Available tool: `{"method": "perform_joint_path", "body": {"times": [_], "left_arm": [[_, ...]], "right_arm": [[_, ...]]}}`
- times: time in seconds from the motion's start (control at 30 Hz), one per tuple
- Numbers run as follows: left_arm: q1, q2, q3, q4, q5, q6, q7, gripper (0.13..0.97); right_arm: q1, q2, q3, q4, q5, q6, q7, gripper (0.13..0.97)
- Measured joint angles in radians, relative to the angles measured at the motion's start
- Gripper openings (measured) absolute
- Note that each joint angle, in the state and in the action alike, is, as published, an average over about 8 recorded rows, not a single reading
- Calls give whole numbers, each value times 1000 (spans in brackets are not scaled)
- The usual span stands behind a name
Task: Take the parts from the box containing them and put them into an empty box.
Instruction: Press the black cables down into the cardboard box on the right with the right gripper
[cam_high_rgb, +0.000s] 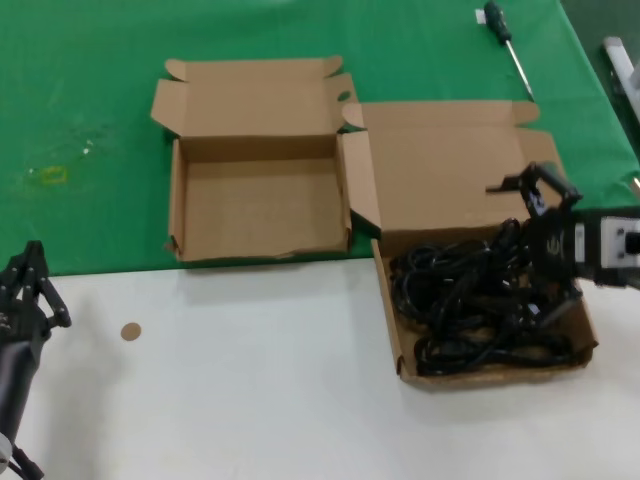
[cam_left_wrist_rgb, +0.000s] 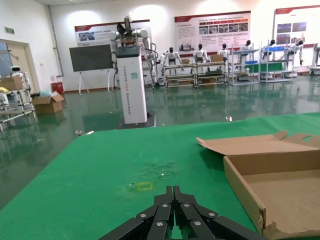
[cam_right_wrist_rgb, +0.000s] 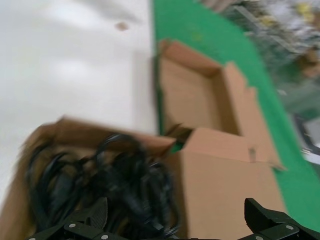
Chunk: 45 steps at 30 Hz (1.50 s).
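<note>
**Right pincer spread wide over the box of cords**

In the head view the right pincer (cam_high_rgb: 535, 235) sits at the right of the frame, over the far right part of the wider cardboard box (cam_high_rgb: 392, 330). Its fingers are spread wide apart and grasp nothing; the right wrist view shows the same open span, with one fingertip (cam_right_wrist_rgb: 97, 212) above the tangle and the other above the box's open lid. The black cords (cam_high_rgb: 480, 300) lie in a loose heap filling that box's tray, lower right of centre, on the white part of the worktop (cam_high_rgb: 260, 390). The box's broad lid (cam_high_rgb: 440, 165) lies folded back onto the green cloth (cam_high_rgb: 90, 100).

The smaller cardboard box (cam_high_rgb: 175, 200) stands at upper centre-left, just beside the wider one, with only bare cardboard showing in its tray and its lid open behind it.

The left pincer (cam_high_rgb: 28, 290) waits at the lower left edge of the frame, well apart from both boxes; the left wrist view shows its fingers (cam_left_wrist_rgb: 162, 212) pressed together on nothing.

A small brown disc (cam_high_rgb: 130, 331) lies on the white surface near it. A screwdriver (cam_high_rgb: 505, 40) rests on the cloth at upper right.
</note>
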<state>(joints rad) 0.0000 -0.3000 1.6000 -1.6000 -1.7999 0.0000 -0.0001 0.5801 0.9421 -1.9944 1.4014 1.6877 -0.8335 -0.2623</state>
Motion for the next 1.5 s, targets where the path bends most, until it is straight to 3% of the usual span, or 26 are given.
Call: {"method": "perform_joint_path", "body": {"times": [0.37,0.63,0.93,1.23,1.5], "left_arm": [[0,0,0,0,0,0,0,152],[0,0,0,0,0,0,0,152],[0,0,0,0,0,0,0,152],[0,0,0,0,0,0,0,152],[0,0,0,0,0,0,0,152]], "right_arm": [[113,-44,-37,-95,-89,-184,-157,963],[149,-90,-35,-149,-120,-213,-215,960],[154,-120,-32,-193,-149,-215,-248,894],[159,-135,-26,-207,-170,-213,-242,757],[177,-147,-21,-218,-185,-210,-235,549]]}}
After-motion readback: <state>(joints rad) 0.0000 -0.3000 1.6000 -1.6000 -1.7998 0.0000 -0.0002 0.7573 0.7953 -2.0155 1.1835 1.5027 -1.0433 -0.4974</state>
